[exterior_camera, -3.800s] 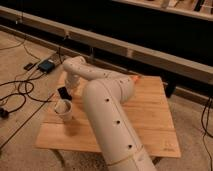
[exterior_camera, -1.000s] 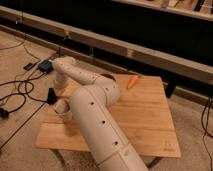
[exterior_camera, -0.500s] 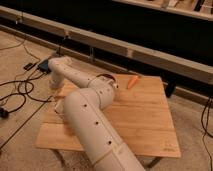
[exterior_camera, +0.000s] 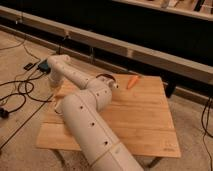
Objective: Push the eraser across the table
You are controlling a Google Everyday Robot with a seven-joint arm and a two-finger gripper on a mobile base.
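I cannot make out an eraser; the arm may hide it. My white arm (exterior_camera: 90,120) rises from the bottom and bends over the wooden table (exterior_camera: 135,117). Its forearm reaches to the upper left and turns down. The gripper (exterior_camera: 53,86) hangs at the table's back left edge, mostly hidden by the wrist. An orange elongated object (exterior_camera: 132,81) lies near the table's back edge, well right of the gripper. A dark curved rim (exterior_camera: 105,76) shows just behind the elbow.
Black cables (exterior_camera: 20,92) and a dark box (exterior_camera: 42,66) lie on the floor to the left of the table. A long low beam (exterior_camera: 150,52) runs behind the table. A cable (exterior_camera: 206,120) hangs at the right.
The forearm has swung left, carrying the gripper from over the table's left part to its left edge. The white cup seen earlier is now hidden behind the arm.
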